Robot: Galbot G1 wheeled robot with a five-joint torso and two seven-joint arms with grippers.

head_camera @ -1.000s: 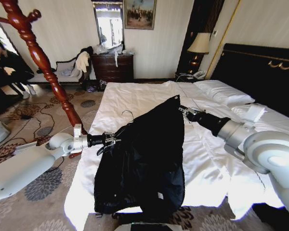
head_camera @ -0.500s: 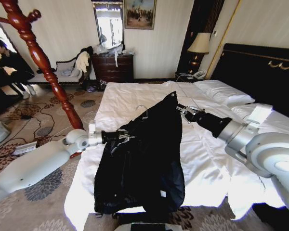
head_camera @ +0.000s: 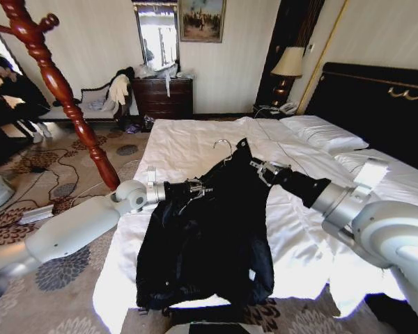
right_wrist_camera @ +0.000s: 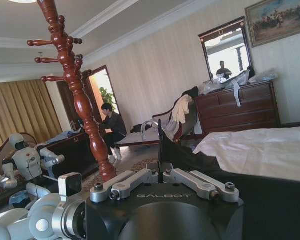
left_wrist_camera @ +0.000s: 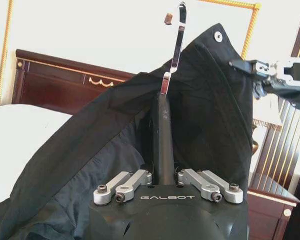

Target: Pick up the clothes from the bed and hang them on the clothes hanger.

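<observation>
The black jacket [head_camera: 209, 236] hangs between my two grippers over the foot of the bed [head_camera: 188, 136]. My left gripper [head_camera: 197, 188] is shut on the black stem of the clothes hanger [left_wrist_camera: 163, 135]. The hanger's silver hook [head_camera: 224, 145] pokes up beside the jacket's raised edge, and fabric drapes over the hanger's arms, hiding them. My right gripper [head_camera: 256, 167] is shut on that raised edge of the jacket [right_wrist_camera: 161, 142], close to the hook. In the left wrist view the jacket [left_wrist_camera: 90, 165] surrounds the stem, with the right gripper [left_wrist_camera: 257, 70] at its top corner.
A tall red-brown wooden coat stand [head_camera: 63, 90] rises left of the bed. White pillows [head_camera: 324, 132] and the black headboard [head_camera: 376, 104] lie to the right. A dresser [head_camera: 164, 97] and a bench with clothes stand at the far wall. Cables run over the patterned carpet [head_camera: 63, 268].
My left gripper has carried the hanger to the right, into the jacket, so its hook now stands next to the right gripper. The right gripper and the jacket's top edge moved slightly to the left.
</observation>
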